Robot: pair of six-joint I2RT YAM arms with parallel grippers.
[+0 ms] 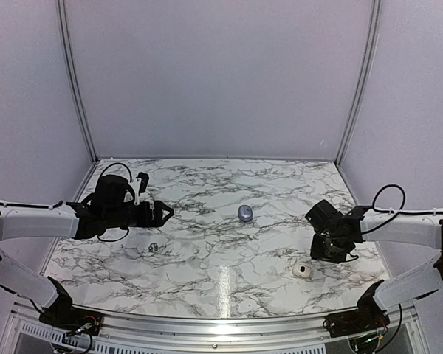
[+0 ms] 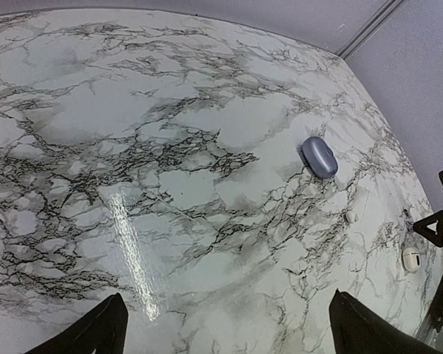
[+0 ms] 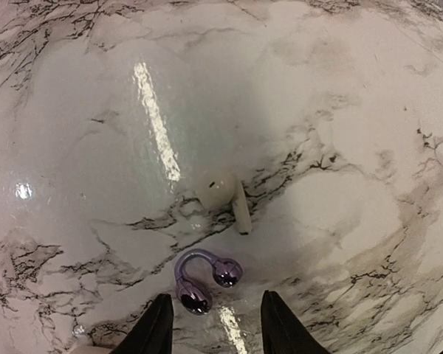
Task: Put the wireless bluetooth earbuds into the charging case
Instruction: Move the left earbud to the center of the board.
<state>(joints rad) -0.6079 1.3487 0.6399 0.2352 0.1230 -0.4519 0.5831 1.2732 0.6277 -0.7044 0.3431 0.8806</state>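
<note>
The charging case [image 1: 245, 213] is a blue-purple oval pod lying shut mid-table, also in the left wrist view [image 2: 319, 156]. One earbud [image 3: 203, 280], a shiny purple clip shape, lies on the marble just ahead of my right gripper [image 3: 215, 328]. That gripper's jaws stand apart on either side of the earbud, with nothing between them. From above, the right gripper [image 1: 331, 247] points down at the table. A second greyish earbud [image 1: 153, 248] lies near the left arm. My left gripper [image 1: 166, 214] hovers wide open and empty over bare marble [image 2: 229, 332], left of the case.
A white stemmed earbud [image 3: 225, 195] lies just beyond the purple one, also in the left wrist view [image 2: 350, 216]. A small white rounded thing [image 1: 301, 271] sits near the right arm, close to the front edge. Grey walls enclose the table on three sides.
</note>
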